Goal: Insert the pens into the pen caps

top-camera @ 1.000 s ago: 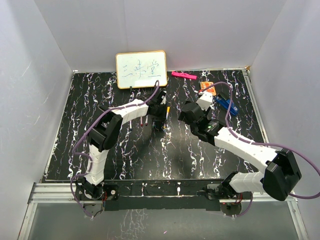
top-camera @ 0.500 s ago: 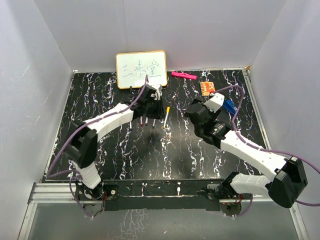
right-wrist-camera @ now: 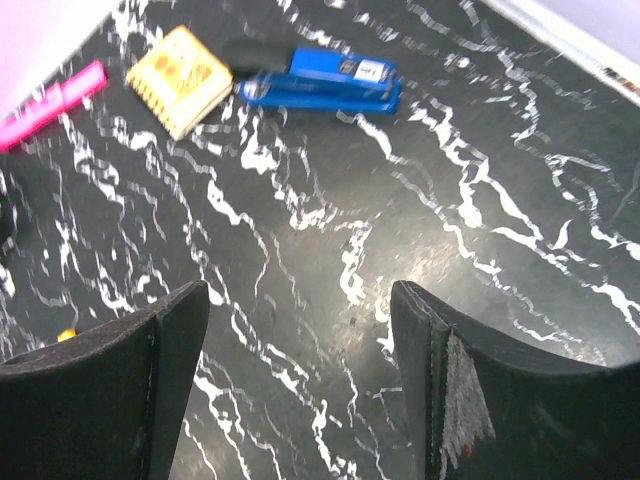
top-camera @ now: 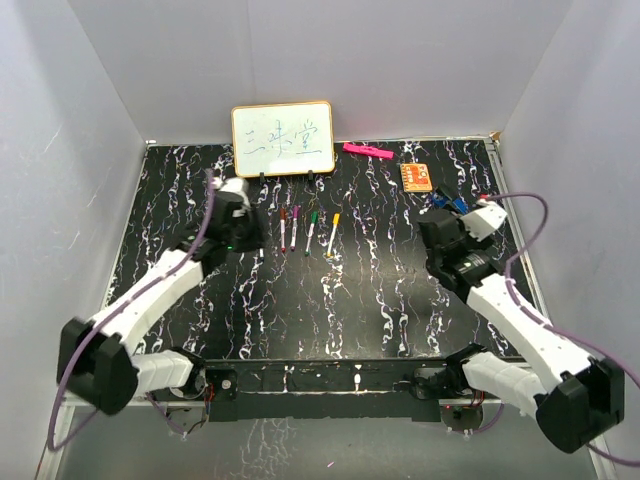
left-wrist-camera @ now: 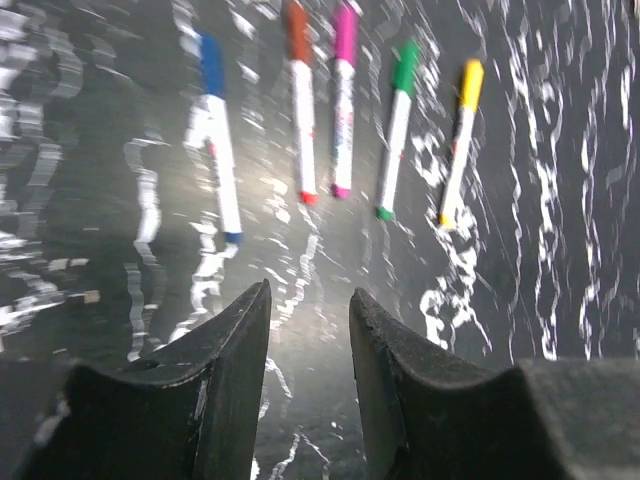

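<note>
Arms (top-camera: 150,295) (top-camera: 515,315) back; blue pen (left-wrist-camera: 220,145) clearest wrist-side

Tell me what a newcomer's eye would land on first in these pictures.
Five white pens lie side by side on the black marbled table, each with a coloured cap on its far end. Behind them a whiteboard with blue writing stands at the table's far edge. Toward the far right lie a blue stapler, an orange card and a pink highlighter.

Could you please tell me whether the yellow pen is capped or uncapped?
Capped: the yellow pen wears a yellow cap over one end of its white barrel.
</note>
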Robot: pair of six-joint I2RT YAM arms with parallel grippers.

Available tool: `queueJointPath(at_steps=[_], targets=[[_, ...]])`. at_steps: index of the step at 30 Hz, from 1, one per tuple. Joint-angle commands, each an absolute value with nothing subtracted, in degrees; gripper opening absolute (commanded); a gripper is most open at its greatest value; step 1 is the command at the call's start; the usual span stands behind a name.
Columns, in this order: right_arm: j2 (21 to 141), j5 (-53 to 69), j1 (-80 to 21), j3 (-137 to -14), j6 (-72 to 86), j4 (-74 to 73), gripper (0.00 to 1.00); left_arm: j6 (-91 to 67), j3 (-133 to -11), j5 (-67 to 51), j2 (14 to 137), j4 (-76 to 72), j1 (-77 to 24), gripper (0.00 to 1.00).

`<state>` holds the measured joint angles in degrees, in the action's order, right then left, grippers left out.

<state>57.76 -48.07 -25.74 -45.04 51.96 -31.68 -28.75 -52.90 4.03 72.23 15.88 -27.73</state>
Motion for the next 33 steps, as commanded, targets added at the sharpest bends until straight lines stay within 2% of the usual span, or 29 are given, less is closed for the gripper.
queueJointPath(at_steps=[1, 6, 14, 17, 24, 25, 26, 33], targets=[[52.3, -50.6, -21.2, -44.3, 51.3, -31.5, 0.72, -31.0, -51.2, 10.6, 61.9, 21.1, -21.7, 0.37], [48.2, -52.4, -18.4, -43.2, 55.9, -35.0, 0.72, -33.6, -50.4, 14.0, 56.1, 27.9, -17.1, 0.39], [42.1, -57.8, -18.2, -41.3, 60.2, -38.8, 0.74, -35.1, -50.0, 32.3, 45.5, 38.6, -16.6, 0.52], [41.7, -58.1, -18.2, -41.2, 59.6, -38.9, 0.75, -35.1, -50.5, 33.5, 43.3, 41.0, -16.7, 0.57], [42.9, -57.4, -18.2, -42.5, 58.7, -39.6, 0.85, -36.7, -51.1, 34.5, 41.1, 43.5, -16.6, 0.62], [42.9, -57.5, -18.1, -42.6, 58.7, -39.6, 0.87, -36.8, -51.1, 34.8, 41.0, 43.7, -16.6, 0.62], [42.9, -57.6, -18.2, -42.7, 58.7, -39.6, 0.97, -36.9, -51.0, 34.9, 40.8, 43.9, -16.6, 0.62], [43.8, -57.7, -18.2, -43.3, 58.1, -39.6, 0.98, -37.1, -50.7, 35.2, 40.4, 44.0, -16.6, 0.62]])
